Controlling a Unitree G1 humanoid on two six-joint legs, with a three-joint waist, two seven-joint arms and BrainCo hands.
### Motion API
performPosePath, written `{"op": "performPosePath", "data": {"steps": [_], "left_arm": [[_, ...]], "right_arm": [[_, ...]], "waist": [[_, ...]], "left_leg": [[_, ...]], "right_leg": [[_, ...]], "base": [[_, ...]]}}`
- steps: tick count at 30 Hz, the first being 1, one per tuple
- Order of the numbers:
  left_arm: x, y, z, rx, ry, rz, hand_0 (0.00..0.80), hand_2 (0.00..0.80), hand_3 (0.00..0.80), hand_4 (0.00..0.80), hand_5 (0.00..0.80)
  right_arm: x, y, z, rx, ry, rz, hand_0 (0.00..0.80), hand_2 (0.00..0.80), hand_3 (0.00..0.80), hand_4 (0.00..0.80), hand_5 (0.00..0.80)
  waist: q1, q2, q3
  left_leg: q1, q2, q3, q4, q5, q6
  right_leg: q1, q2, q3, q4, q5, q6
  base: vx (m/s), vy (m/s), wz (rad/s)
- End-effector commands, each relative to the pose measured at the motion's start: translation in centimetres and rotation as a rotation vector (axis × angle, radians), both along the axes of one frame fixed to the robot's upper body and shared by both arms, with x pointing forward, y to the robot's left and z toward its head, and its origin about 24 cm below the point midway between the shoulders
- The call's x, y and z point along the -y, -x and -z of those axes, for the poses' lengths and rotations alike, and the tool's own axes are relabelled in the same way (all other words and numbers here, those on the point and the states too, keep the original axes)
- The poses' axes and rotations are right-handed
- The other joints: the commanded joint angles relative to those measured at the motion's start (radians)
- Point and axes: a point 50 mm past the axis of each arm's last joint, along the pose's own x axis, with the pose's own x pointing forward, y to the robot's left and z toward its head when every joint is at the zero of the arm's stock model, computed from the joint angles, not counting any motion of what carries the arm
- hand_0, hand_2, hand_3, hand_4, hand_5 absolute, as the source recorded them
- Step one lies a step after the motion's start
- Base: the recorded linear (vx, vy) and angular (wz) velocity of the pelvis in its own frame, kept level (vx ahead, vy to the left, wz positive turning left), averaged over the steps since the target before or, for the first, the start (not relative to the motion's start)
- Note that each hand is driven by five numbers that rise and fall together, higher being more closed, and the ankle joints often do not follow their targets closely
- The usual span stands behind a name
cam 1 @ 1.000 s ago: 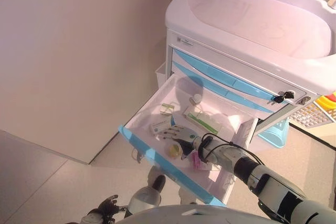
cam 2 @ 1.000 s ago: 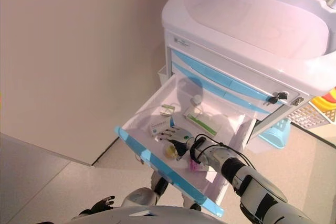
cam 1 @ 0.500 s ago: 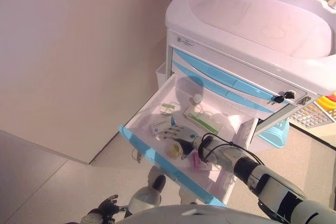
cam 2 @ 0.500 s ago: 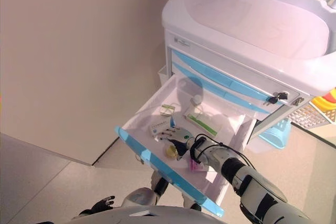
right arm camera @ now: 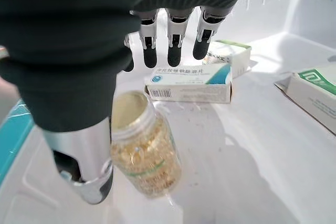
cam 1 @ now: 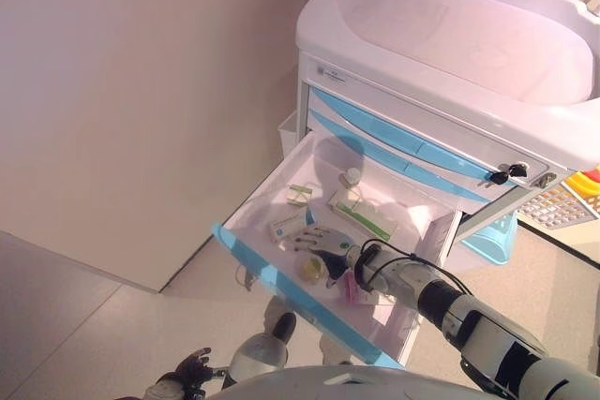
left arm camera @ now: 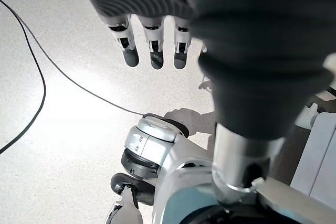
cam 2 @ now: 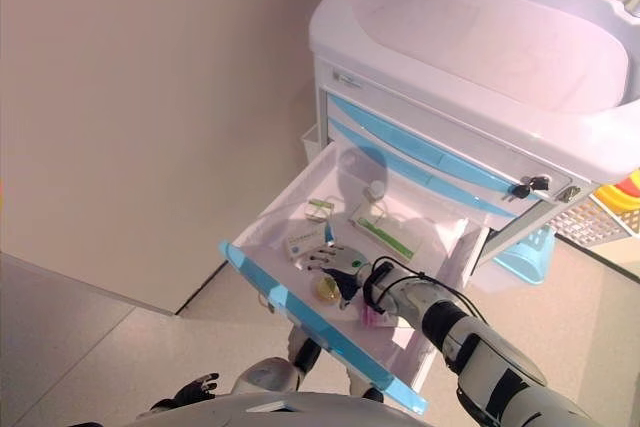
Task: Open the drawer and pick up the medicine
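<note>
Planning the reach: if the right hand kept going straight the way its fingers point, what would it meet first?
Probably the white-and-blue box, which lies just past the right hand; depth is unclear. The bottle sits below the hand.

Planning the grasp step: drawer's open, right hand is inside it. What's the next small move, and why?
Probably lower the right hand and curl its fingers round the clear bottle of yellow capsules. The white drawer with a blue front is already pulled out, the hand hovers open over the bottle and the white-and-blue medicine box, and it holds nothing. The left hand hangs idle over the floor.
</note>
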Motion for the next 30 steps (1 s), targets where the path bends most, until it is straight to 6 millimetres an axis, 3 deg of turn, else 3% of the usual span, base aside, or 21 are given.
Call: {"op": "performPosePath", "data": {"steps": [1, 27, 28, 30], "left_arm": [[-0.16, -1.36, -0.25, 0.018, -0.021, 0.075, 0.000, 0.000, 0.000, 0.000, 0.000], [0.16, -1.08, -0.11, 0.013, -0.019, 0.076, 0.000, 0.000, 0.000, 0.000, 0.000], [0.16, -1.02, -0.10, 0.013, -0.019, 0.075, 0.000, 0.000, 0.000, 0.000, 0.000], [0.16, -1.08, -0.12, 0.013, -0.018, 0.075, 0.000, 0.000, 0.000, 0.000, 0.000]], "right_arm": [[-2.39, -0.39, -1.41, 0.039, -0.038, -0.106, 0.000, 0.000, 0.000, 0.000, 0.000], [-2.46, -0.15, -1.25, 0.080, -0.078, -0.082, 0.000, 0.000, 0.000, 0.000, 0.000], [-2.44, -0.19, -1.25, 0.081, -0.076, -0.080, 0.135, 0.135, 0.135, 0.135, 0.135], [-2.44, -0.14, -1.22, 0.084, -0.075, -0.082, 0.800, 0.800, 0.800, 0.800, 0.800]], "waist": [[0.019, -0.019, 0.011], [0.019, -0.017, 0.014], [0.019, -0.016, 0.014], [0.019, -0.015, 0.014]], "left_leg": [[0.007, -0.031, -0.015, 0.003, -0.074, 0.012], [0.007, -0.033, -0.018, 0.002, -0.075, 0.013], [0.007, -0.033, -0.018, 0.003, -0.074, 0.012], [0.007, -0.033, -0.018, 0.002, -0.075, 0.013]], "right_leg": [[-0.005, -0.043, 0.005, 0.042, 0.003, 0.051], [-0.005, -0.045, 0.005, 0.041, 0.006, 0.055], [-0.005, -0.045, 0.005, 0.040, 0.006, 0.055], [-0.005, -0.046, 0.005, 0.040, 0.006, 0.056]], "base": [[0.000, 0.000, 0.00], [0.000, 0.000, 0.00], [0.000, 0.000, 0.00], [0.000, 0.000, 0.00]]}}
